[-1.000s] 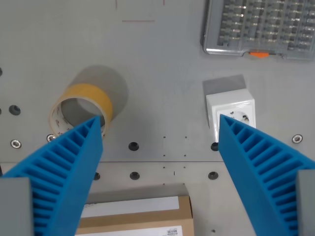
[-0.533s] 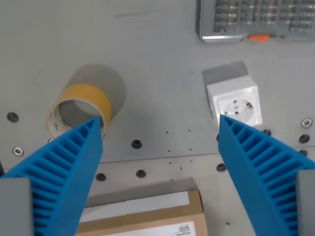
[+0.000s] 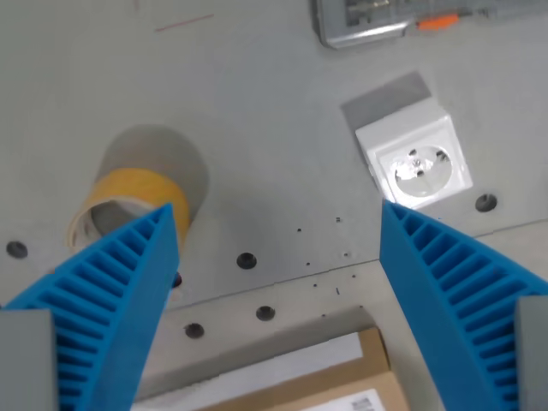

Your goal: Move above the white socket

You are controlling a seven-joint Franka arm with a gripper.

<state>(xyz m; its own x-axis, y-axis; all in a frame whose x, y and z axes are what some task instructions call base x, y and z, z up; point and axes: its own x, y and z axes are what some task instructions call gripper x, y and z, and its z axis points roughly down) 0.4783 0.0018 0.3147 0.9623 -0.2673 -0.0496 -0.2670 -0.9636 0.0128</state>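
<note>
Since the earlier frames your whole view has swung and tilted, so the camera has moved rather than the things on the bench (image 3: 257, 128). You now see the white socket (image 3: 414, 164) higher up on the wrist view's right, turned at a slant, its round face fully showing. It lies just above the tip of the blue finger (image 3: 454, 291) on that side, not between the two fingers. Your gripper (image 3: 274, 214) is spread wide and holds nothing; the bare grey bench shows in the gap.

On the wrist view's left, the roll of yellow tape (image 3: 128, 201) stands on the bench, partly hidden behind the other fingertip. At the top edge you see only the lower rim of a grey case (image 3: 360, 21) with an orange latch (image 3: 437, 21), well apart from the socket. A cardboard box (image 3: 300, 390) with a white label lies at the bottom. Dark screw holes dot the bench between the fingers.
</note>
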